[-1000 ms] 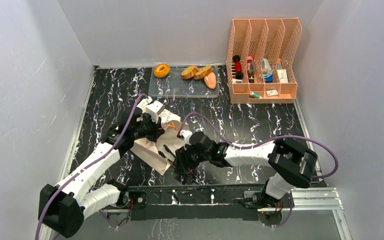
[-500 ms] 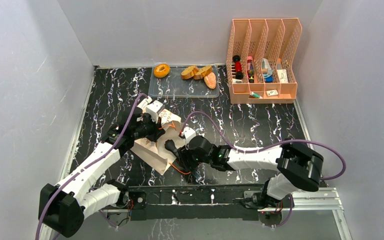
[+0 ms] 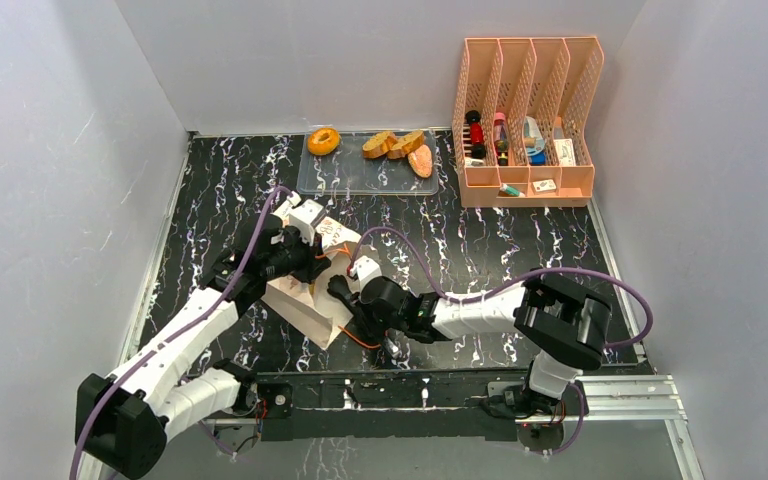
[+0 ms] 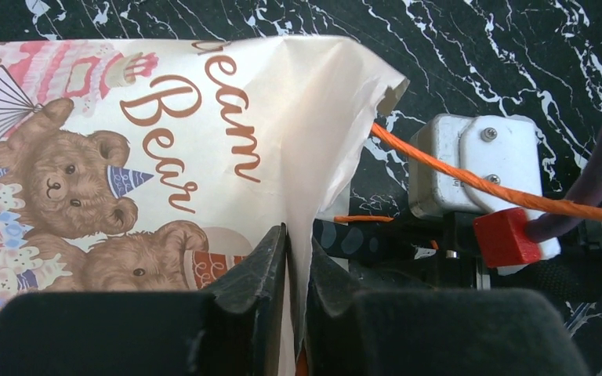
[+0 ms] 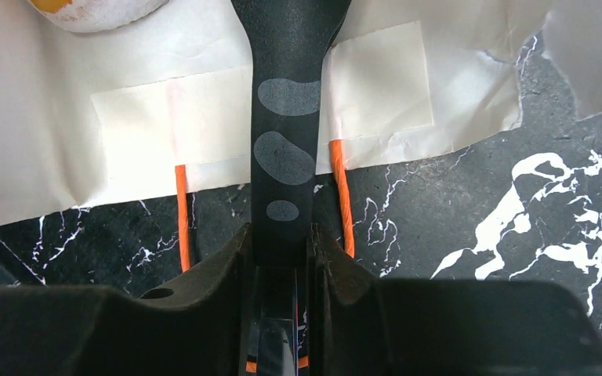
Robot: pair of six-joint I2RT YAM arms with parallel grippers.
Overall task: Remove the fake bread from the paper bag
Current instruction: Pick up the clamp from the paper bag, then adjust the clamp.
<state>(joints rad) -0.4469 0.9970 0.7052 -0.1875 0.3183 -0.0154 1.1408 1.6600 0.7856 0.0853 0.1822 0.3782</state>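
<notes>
The bag (image 4: pixel 204 117) rim is clamped in the left gripper (image 4: pixel 298 235); the right gripper (image 5: pixel 281 235) grips a black utensil; bread (image 5: pixel 94 9) inside must be grasped next.

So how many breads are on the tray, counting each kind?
Doughnut: 1
Slices: 2
Bun: 1
Total: 4
</notes>
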